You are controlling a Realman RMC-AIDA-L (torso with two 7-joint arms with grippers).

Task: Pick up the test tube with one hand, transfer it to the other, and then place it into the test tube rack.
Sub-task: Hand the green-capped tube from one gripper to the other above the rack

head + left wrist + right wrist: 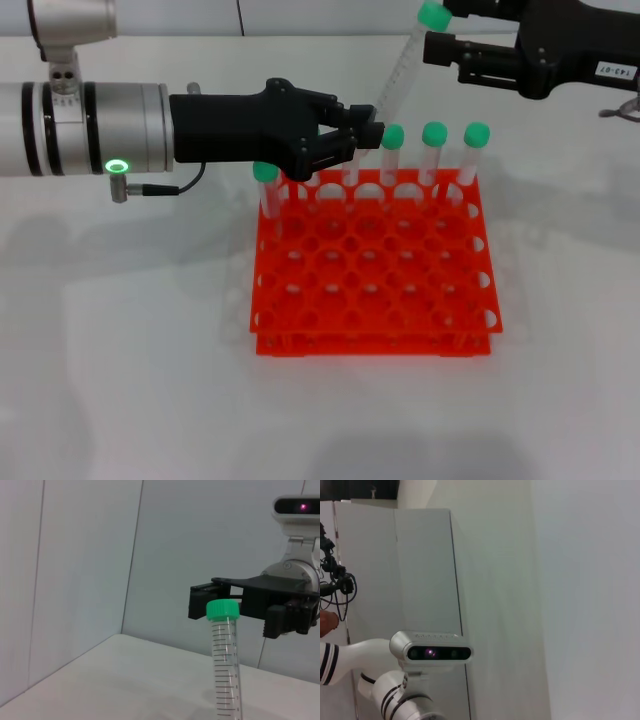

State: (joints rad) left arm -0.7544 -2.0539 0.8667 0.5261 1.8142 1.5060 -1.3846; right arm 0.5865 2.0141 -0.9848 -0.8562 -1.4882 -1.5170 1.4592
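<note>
The test tube (405, 65), clear with a green cap, is tilted above the back edge of the orange-red test tube rack (372, 262). My left gripper (372, 128), on the arm with the green light ring, is shut on the tube's lower end. My right gripper (438, 30), the one with the white label, is open at the top right with the tube's cap just at its fingertips. The left wrist view shows the tube (225, 665) upright in front of the right gripper (239, 605). The right wrist view shows neither tube nor rack.
Several other green-capped tubes stand in the rack's back row (434, 150), and one stands at its back left corner (267, 190). The rack sits on a white table (120, 350). A wall panel (75, 580) stands behind the table.
</note>
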